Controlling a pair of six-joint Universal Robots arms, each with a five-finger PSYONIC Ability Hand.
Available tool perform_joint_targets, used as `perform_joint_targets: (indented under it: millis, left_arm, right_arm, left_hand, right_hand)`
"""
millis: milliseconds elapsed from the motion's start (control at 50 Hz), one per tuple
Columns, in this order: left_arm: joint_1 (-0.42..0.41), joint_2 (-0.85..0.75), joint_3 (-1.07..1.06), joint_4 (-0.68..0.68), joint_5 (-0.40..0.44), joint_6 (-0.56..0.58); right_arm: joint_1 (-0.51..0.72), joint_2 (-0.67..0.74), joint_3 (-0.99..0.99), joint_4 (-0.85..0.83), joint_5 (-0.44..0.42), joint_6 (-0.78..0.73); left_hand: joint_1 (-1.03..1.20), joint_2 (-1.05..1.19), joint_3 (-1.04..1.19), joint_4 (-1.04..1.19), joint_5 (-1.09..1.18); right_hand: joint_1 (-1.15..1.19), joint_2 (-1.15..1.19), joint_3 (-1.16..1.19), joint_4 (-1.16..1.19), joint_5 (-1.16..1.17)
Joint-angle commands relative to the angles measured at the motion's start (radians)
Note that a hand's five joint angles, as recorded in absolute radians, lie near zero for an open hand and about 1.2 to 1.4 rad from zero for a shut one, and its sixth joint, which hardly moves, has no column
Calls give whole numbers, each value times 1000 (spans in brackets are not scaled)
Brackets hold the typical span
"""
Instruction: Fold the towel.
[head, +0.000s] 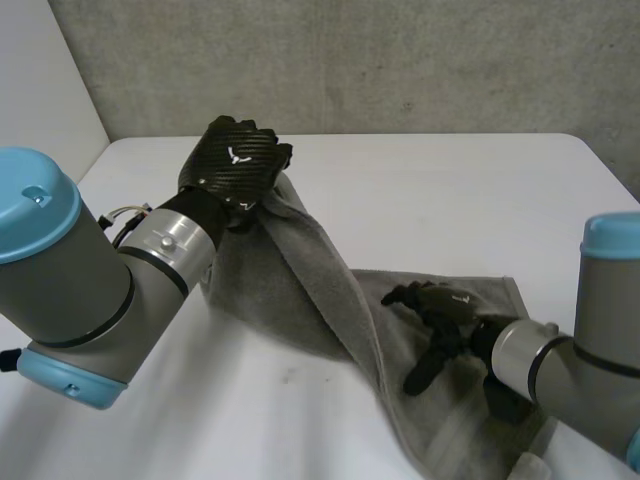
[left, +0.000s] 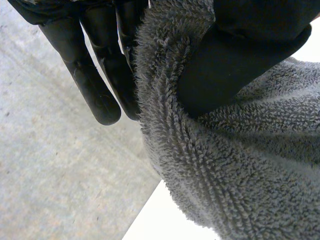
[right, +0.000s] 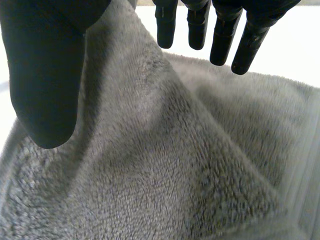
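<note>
A grey towel is seen spread across the white tabletop, running from the upper left of the centre of the head view down to the lower right corner. One end of it is held raised off the tabletop by the left hand, in the upper left of the frame. In the left wrist view the cloth is pinched between the thumb and the fingers, so this hand is clamped on the towel. The right hand is placed over the flat part of the towel at the lower right, its fingers kept straight and apart from the thumb, with nothing gripped.
</note>
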Motion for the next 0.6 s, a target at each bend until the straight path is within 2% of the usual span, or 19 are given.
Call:
perform_joint_targets:
  millis: [20, 100, 200, 300, 340, 460, 520, 600]
  left_arm:
    - [21, -12, -19, -5, -18, 0]
    - [26, -26, -19, -2, -20, 2]
    - [27, -77, 6, 0, -22, 2]
    - [27, -114, 36, 1, -23, 0]
    - [27, -132, 44, 1, -25, 0]
    - [27, -133, 36, 1, -25, -1]
    - [32, -135, 30, 1, -25, -1]
    - [53, -141, 33, 6, -26, -1]
  right_arm:
    - [-114, -78, -154, 110, 2, -6]
    - [-173, -105, -137, 163, 6, -6]
    - [-150, -145, -42, 191, -3, 5]
    - [-69, -229, 49, 170, -3, 0]
    - [-6, -252, 87, 128, 2, -8]
    - [93, -258, 116, 107, 22, -23]
    - [125, -252, 152, 102, 60, -74]
    - [134, -240, 246, 84, 104, -243]
  left_hand:
    - [227, 182, 186, 179, 205]
    - [227, 182, 186, 179, 205]
    - [227, 182, 186, 179, 205]
    - [227, 182, 186, 179, 205]
    - [227, 182, 186, 179, 205]
    - [227, 182, 186, 179, 205]
    - [227, 182, 186, 179, 205]
    - [227, 182, 186, 179, 205]
  right_hand:
    - [-13, -62, -42, -61, -67]
    - [-13, -62, -42, -61, -67]
    - [-13, -62, -42, -61, -67]
    - [24, -25, -5, -25, -30]
    - [202, 153, 173, 153, 148]
    - [320, 271, 291, 272, 266]
    - [364, 315, 335, 316, 310]
    - [326, 277, 297, 278, 272]
